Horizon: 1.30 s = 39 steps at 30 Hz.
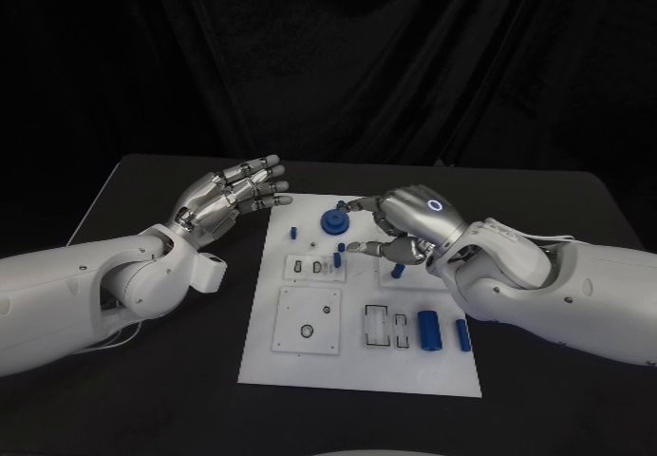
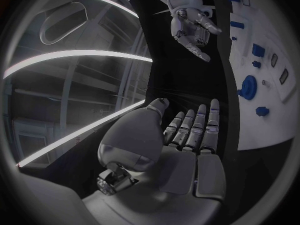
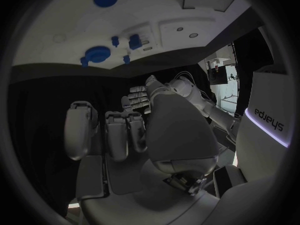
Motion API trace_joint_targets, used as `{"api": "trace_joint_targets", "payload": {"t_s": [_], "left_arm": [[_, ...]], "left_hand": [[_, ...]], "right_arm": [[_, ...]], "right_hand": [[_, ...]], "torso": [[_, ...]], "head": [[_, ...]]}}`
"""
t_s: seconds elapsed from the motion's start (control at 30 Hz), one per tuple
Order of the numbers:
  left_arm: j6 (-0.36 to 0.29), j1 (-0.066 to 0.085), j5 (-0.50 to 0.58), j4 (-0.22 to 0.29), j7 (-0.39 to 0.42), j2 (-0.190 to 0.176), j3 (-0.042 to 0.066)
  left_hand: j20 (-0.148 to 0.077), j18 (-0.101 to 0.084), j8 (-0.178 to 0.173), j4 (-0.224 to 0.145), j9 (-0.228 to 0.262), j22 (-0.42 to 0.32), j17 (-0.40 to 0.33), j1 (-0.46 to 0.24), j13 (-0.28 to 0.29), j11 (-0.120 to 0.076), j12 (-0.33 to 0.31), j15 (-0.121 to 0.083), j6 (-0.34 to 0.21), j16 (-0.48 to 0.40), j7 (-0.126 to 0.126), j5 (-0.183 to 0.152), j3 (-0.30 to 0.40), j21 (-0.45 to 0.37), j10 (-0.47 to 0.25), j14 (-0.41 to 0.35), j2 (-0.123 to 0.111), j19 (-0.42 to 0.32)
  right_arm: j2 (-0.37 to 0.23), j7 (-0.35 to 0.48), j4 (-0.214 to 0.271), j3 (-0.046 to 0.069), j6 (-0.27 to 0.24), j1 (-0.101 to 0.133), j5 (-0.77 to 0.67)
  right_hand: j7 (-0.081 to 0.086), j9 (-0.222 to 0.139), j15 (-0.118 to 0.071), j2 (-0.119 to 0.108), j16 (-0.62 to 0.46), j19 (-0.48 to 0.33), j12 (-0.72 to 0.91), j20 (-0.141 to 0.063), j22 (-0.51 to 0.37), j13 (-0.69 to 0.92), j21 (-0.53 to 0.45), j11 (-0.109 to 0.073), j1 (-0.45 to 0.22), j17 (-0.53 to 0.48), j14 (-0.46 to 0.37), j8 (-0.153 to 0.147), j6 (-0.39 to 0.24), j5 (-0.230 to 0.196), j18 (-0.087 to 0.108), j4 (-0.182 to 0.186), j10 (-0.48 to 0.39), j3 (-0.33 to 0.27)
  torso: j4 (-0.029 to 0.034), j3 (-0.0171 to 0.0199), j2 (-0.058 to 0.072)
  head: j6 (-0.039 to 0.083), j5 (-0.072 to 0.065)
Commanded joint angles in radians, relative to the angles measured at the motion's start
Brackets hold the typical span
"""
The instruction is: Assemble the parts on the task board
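Early stage: most parts point(image 1: 430, 330) lie loose on the board point(image 1: 359, 366). Left robot hand point(image 1: 235, 198) open, empty; right robot hand point(image 1: 393, 228) over board (grasp unclear).

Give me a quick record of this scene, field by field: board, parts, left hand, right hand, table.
board: white rectangular task board lying flat mid-table, with recessed slots
parts: small blue pieces on the board, among them a round blue disc-shaped part near the far end and two blue cylinders lying on their sides near the robot's end
left hand: silver many-fingered left hand beside the board's far left corner, fingers apart, holding nothing
right hand: silver right hand over the board's far right part, fingers curled; whether it holds a piece cannot be told
table: black table
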Motion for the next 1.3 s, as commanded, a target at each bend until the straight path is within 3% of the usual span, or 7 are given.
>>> {"api": "trace_joint_targets", "payload": {"t_s": [0.03, 0.4, 0.67, 0.73, 0.87, 1.0, 1.3], "left_arm": [[-0.087, 0.013, -0.007, 0.008, -0.006, 0.003, 0.001], [-0.111, 0.075, -0.107, -0.023, -0.239, 0.055, 0.001], [-0.128, 0.096, -0.262, -0.055, -0.349, 0.112, 0.001], [-0.135, 0.101, -0.278, -0.059, -0.362, 0.123, 0.001], [-0.155, 0.109, -0.364, -0.065, -0.407, 0.144, 0.001], [-0.205, 0.113, -0.548, -0.068, -0.490, 0.164, 0.001], [-0.096, 0.117, -0.903, -0.068, -0.833, 0.219, 0.001]], "left_hand": [[-0.005, -0.015, 0.014, 0.001, 0.005, 0.036, 0.028, 0.009, 0.018, 0.030, 0.077, -0.003, 0.051, 0.098, 0.047, -0.009, 0.015, 0.076, 0.083, 0.116, -0.016, 0.104], [-0.047, 0.031, 0.121, 0.179, 0.025, 0.321, 0.279, -0.147, 0.135, -0.020, 0.417, -0.088, 0.348, 0.611, 0.088, -0.399, -0.164, 0.550, 0.329, 0.297, -0.037, 0.226], [-0.114, 0.034, 0.237, 0.181, 0.033, 0.531, 0.858, -0.088, 0.557, -0.101, 0.891, -0.174, 0.433, 1.060, 0.025, -0.268, -0.250, 0.898, 0.453, 0.720, 0.018, 0.298], [-0.127, -0.033, 0.271, 0.176, 0.045, 0.881, 1.198, -0.044, 0.948, -0.109, 1.105, -0.184, 0.444, 1.182, 0.011, -0.213, -0.247, 1.078, 0.698, 0.954, 0.023, 0.606], [-0.126, -0.068, 0.312, 0.180, 0.062, 1.063, 1.476, -0.026, 1.168, -0.116, 1.203, -0.186, 0.442, 1.230, 0.007, -0.200, -0.257, 1.157, 0.853, 1.151, 0.030, 0.768], [-0.164, -0.134, 0.376, 0.178, 0.105, 1.356, 1.476, -0.010, 1.492, -0.153, 1.321, -0.224, 0.464, 1.230, -0.024, -0.199, -0.261, 1.247, 1.218, 1.151, 0.028, 1.051], [-0.194, -0.147, 0.406, 0.179, 0.161, 1.410, 1.476, -0.050, 1.492, -0.179, 1.321, -0.253, 0.494, 1.230, -0.048, -0.226, -0.264, 1.258, 1.218, 1.151, 0.016, 1.096]], "right_arm": [[-0.024, 0.105, 0.006, 0.001, -0.112, 0.026, 0.169], [-0.140, 0.283, -0.023, -0.005, 0.155, 0.085, 0.675], [-0.177, 0.282, -0.062, -0.006, 0.203, 0.069, 0.868], [-0.179, 0.282, -0.069, -0.006, 0.206, 0.063, 0.883], [-0.178, 0.275, -0.084, -0.006, 0.194, 0.045, 0.903], [-0.173, 0.262, -0.098, -0.006, 0.171, 0.025, 0.912], [-0.157, 0.248, -0.133, -0.006, 0.147, -0.001, 0.917]], "right_hand": [[0.005, 0.012, 0.007, 0.038, 0.002, 0.021, 0.009, 0.005, 0.206, 0.226, 0.020, 0.007, 0.028, 0.263, 0.103, 0.021, 0.080, 0.053, -0.004, -0.022, 0.057, 0.014], [0.033, 0.023, 0.050, 0.117, -0.073, -0.076, -0.122, 0.042, 0.156, 0.092, -0.152, 0.054, -0.017, 0.204, 0.063, 0.031, 0.192, 0.086, 0.031, 0.023, -0.134, 0.016], [0.024, 0.025, 0.044, 0.134, -0.098, -0.091, -0.138, 0.044, 0.147, 0.070, -0.186, 0.046, 0.010, 0.184, 0.049, 0.033, 0.221, 0.162, 0.039, 0.011, -0.155, 0.041], [0.023, 0.025, 0.043, 0.134, -0.096, -0.089, -0.138, 0.042, 0.147, 0.068, -0.185, 0.045, 0.019, 0.185, 0.050, 0.033, 0.224, 0.183, 0.039, 0.006, -0.156, 0.048], [0.022, 0.026, 0.042, 0.133, -0.094, -0.088, -0.138, 0.041, 0.147, 0.066, -0.187, 0.044, 0.028, 0.185, 0.051, 0.032, 0.228, 0.208, 0.039, 0.001, -0.155, 0.057], [0.018, 0.028, 0.037, 0.129, -0.086, -0.077, -0.129, 0.036, 0.151, 0.070, -0.176, 0.039, 0.042, 0.191, 0.058, 0.032, 0.237, 0.259, 0.037, -0.013, -0.141, 0.074], [0.017, 0.029, 0.034, 0.125, -0.091, -0.076, -0.130, 0.033, 0.149, 0.065, -0.182, 0.037, 0.043, 0.185, 0.057, 0.030, 0.239, 0.287, 0.038, -0.018, -0.143, 0.084]], "torso": [[-0.0035, 0.0027, -0.008], [-0.0016, 0.0118, -0.036], [-0.0088, 0.0204, -0.072], [-0.0076, 0.0199, -0.081], [-0.0125, 0.0220, -0.097], [-0.0201, 0.0294, -0.112], [-0.0264, 0.0437, -0.147]], "head": [[0.012, 0.003], [0.044, -0.009], [0.043, 0.014], [0.040, 0.015], [0.035, 0.025], [0.034, 0.037], [0.013, 0.058]]}}
